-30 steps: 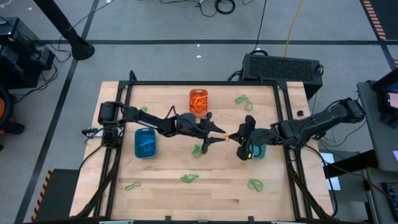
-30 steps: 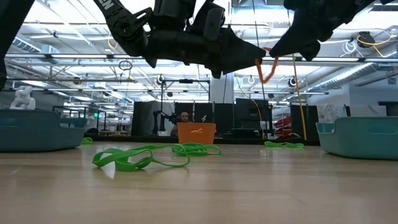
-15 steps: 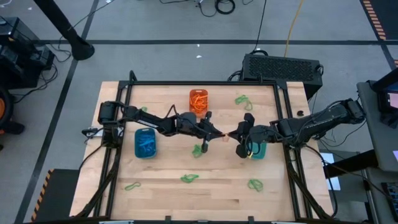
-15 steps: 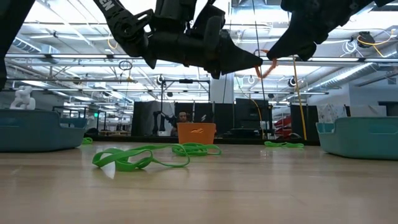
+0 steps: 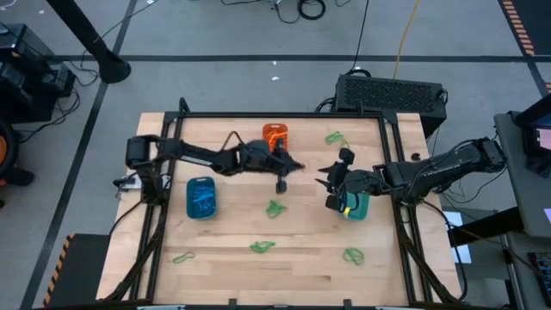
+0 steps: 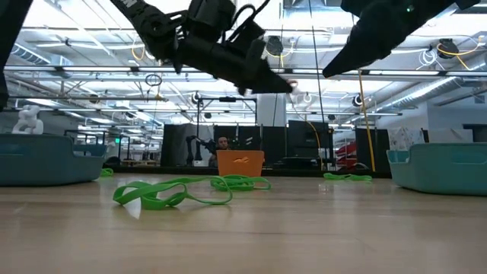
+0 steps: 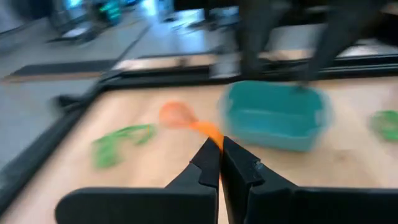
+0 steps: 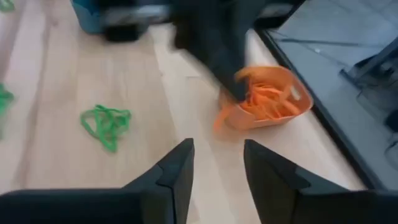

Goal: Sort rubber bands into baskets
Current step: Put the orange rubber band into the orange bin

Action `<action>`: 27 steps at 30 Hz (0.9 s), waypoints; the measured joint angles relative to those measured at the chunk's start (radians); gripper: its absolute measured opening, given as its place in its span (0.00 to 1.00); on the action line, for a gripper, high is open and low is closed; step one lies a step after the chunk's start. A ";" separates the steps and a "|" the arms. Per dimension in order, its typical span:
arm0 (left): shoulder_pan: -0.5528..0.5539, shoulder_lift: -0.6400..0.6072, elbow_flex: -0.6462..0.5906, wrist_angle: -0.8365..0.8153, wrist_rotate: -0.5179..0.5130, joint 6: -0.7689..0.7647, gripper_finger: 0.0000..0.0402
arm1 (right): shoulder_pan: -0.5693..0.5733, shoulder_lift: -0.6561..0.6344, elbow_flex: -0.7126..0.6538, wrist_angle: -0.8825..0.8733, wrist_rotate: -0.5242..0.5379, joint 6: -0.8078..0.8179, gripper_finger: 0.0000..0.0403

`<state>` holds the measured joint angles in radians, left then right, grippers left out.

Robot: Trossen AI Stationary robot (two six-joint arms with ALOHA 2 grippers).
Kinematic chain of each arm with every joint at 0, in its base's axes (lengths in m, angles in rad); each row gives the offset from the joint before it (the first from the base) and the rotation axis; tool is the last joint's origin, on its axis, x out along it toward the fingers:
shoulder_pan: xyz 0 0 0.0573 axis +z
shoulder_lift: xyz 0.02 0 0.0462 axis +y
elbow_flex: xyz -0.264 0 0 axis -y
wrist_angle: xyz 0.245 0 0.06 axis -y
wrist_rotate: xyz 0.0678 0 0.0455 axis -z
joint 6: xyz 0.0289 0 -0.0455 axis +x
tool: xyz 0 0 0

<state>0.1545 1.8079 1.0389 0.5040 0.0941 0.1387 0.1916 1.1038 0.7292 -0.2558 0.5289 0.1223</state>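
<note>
- Rubber bands are lying scattered over the wooden table [image 5: 224, 250]: green tangles are sitting at the centre [image 5: 275, 207], lower centre [image 5: 263, 246], lower left [image 5: 182, 257], lower right [image 5: 353, 255] and upper right [image 5: 335, 138] of the high view.
- An orange rubber band [image 7: 189, 119] is hanging pinched between the closed fingers of the left gripper [image 5: 299, 166], as the left wrist view is showing.
- That left gripper is hovering above the table, just right of the orange basket [image 5: 275, 138], near the upper centre of the high view.
- The orange basket is holding a heap of orange bands and is sitting at the table's far edge.
- The blue basket [image 5: 201, 198] is sitting left of centre in the high view, with blue bands inside it.
- The teal-green basket [image 5: 357, 207] is sitting right of centre, partly covered by the right arm.
- The right gripper [image 5: 325, 182] is hovering just left of the teal-green basket, with its fingers [image 8: 177, 168] standing apart and nothing between them.
- In the low view, both arms are hanging above the tabletop at the top of the frame, and a green band [image 6: 163, 192] is lying in the foreground.
- A person [image 6: 224, 142] is showing far back in the room, behind the orange basket in the low view.
</note>
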 joint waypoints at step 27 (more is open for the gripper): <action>0.342 -0.015 0.000 -0.403 -0.124 -0.329 0.05 | -0.278 0.000 -0.089 0.057 -0.222 -0.202 0.35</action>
<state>0.4965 1.7924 1.0393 0.1009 -0.0299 -0.1905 -0.0860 1.1034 0.6399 -0.1986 0.3073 -0.0795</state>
